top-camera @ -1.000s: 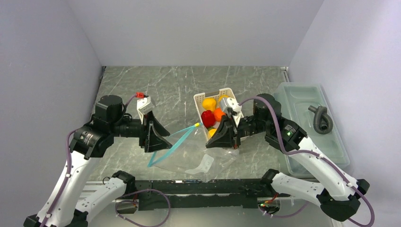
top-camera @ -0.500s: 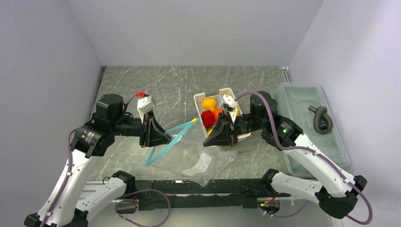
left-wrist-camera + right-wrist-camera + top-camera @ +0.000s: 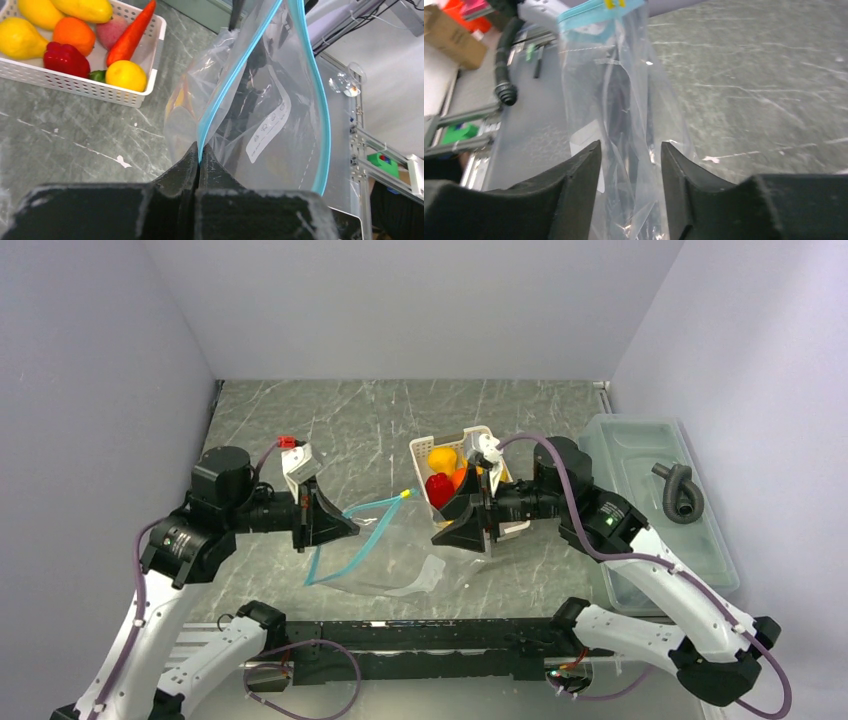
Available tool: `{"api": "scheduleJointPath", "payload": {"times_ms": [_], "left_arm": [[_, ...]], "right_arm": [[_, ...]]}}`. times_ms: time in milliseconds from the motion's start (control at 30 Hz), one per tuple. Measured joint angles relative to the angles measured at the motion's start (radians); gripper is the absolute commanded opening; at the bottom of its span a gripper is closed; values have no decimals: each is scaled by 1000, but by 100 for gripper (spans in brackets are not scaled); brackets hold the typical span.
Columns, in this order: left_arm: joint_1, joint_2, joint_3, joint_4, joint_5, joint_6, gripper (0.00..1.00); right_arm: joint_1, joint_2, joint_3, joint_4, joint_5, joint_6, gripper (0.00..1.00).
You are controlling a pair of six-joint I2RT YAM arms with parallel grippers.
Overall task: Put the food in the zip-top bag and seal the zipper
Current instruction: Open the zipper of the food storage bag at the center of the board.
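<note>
The zip-top bag [image 3: 385, 562] hangs clear and crinkled between the two arms, its lower part hanging above the table. My left gripper [image 3: 345, 525] is shut on the teal zipper [image 3: 235, 82] at the bag's mouth, pinching the strip at its tips [image 3: 199, 150]. My right gripper [image 3: 630, 160] is open, with loose bag film [image 3: 624, 120] between its fingers [image 3: 586, 167]. The food lies in the white basket [image 3: 75, 86]: red pepper [image 3: 65, 59], lemon [image 3: 126, 75], orange [image 3: 74, 35], carrot [image 3: 132, 35]. From above, the right wrist covers part of the basket [image 3: 440, 443].
A translucent lidded bin [image 3: 650, 530] with a grey hose [image 3: 680, 492] on it stands along the right wall. A black rail [image 3: 400, 640] runs across the near edge between the arm bases. Grey walls close in the left, back and right.
My left gripper closed onto the zipper strip. My right gripper opened and let go of the bag, which sagged down and to the left.
</note>
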Motion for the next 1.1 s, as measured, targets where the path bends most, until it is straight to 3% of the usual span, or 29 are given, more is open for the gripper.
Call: {"api": "scheduleJointPath", "payload": {"times_ms": [233, 433, 800, 1100], "left_arm": [[0, -29, 0, -13, -143, -18, 0], [-1, -14, 37, -69, -364, -48, 0], [-1, 83, 97, -111, -732, -137, 0], [-1, 215, 118, -160, -1041, -240, 0]], "right_arm": [[0, -30, 12, -40, 225, 33, 72], [0, -25, 15, -61, 415, 115, 72], [-1, 90, 68, -69, 483, 323, 65], [14, 209, 164, -73, 585, 400, 68]]}}
